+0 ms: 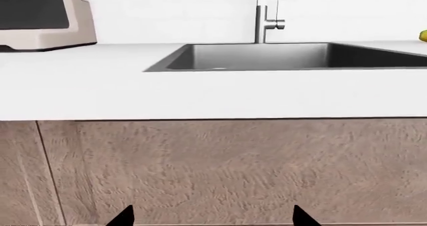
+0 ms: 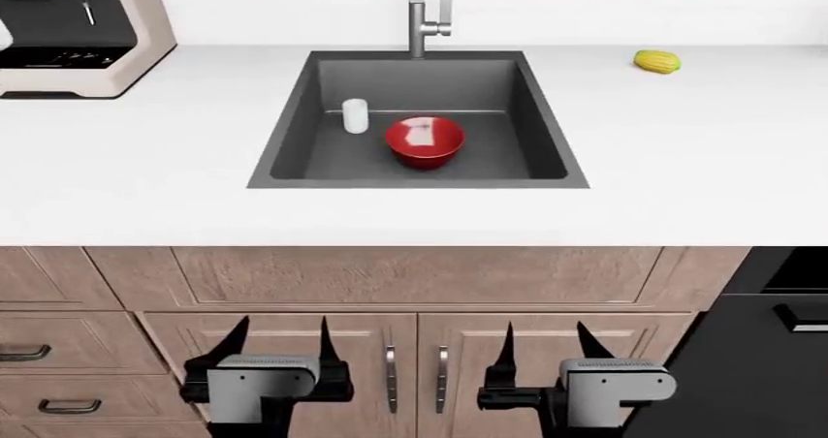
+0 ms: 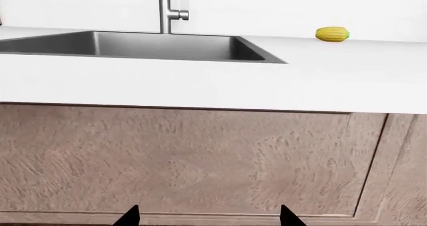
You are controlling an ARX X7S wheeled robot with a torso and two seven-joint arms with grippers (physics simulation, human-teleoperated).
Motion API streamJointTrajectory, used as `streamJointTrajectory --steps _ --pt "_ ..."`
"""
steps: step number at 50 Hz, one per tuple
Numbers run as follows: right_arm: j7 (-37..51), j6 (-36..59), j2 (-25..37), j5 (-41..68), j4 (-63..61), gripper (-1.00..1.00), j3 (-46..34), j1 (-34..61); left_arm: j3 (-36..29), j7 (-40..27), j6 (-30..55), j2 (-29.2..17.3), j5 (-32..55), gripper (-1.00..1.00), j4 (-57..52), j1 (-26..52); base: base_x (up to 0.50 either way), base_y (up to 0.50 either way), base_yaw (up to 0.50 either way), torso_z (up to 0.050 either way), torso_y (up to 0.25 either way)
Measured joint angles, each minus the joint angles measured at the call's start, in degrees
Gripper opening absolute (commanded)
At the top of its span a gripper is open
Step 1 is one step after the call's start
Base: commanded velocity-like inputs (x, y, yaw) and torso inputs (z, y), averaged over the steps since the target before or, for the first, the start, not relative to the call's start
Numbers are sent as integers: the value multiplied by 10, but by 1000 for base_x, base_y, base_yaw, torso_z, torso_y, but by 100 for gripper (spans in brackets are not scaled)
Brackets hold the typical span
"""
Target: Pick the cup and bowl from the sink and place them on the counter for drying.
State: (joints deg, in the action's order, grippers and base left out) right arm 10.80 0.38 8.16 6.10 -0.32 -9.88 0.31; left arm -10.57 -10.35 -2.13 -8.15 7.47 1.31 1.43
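cup: little white cup (image 2: 355,115) sits upright in the sink (image 2: 291,147), back-left part of the basin, just beside the bowl but I can't tell if they touch.
bowl: glossy red bowl (image 2: 425,140) sits upright near the middle of the basin floor, way wider than the cup.
sink: dark grey basin sunk into the white desk (image 2: 673,157), steel faucet (image 2: 425,16) standing at its far rim. From the wrist views you only get the rim and inner wall, cup and bowl are hidden.
left pincer: left pincer (image 2: 277,341) hangs low in front of the wooden cabinet doors (image 2: 349,360), fingers spread wide, nothing between them.
right pincer: right pincer (image 2: 544,343) same deal, low by the cabinets, spread wide and empty, well apart from the sink.
other stuff: beige coffee machine (image 2: 78,31) on the desk far left, small yellow corn cob (image 2: 656,62) on the desk off to the right of the faucet.
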Motion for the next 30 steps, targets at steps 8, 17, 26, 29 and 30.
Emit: streamJointTrajectory --steps 8,17,26,29,30 --pt "3 1 3 2 2 100 -4 1 -2 -7 2 -3 2 100 -3 0 0 0 0 0 0" --pt "6 21 11 23 -29 100 2 -6 6 -6 48 -14 41 100 -50 -2 0 0 0 0 0" --pt "-9 160 69 90 -158 100 24 19 25 -11 190 -57 113 100 -171 31 0 0 0 0 0" --pt "-16 223 92 127 -201 100 39 45 31 -15 251 -76 140 100 -207 56 0 0 0 0 0" --pt "-18 245 100 141 -214 100 46 57 35 -17 273 -82 151 100 -218 66 0 0 0 0 0"
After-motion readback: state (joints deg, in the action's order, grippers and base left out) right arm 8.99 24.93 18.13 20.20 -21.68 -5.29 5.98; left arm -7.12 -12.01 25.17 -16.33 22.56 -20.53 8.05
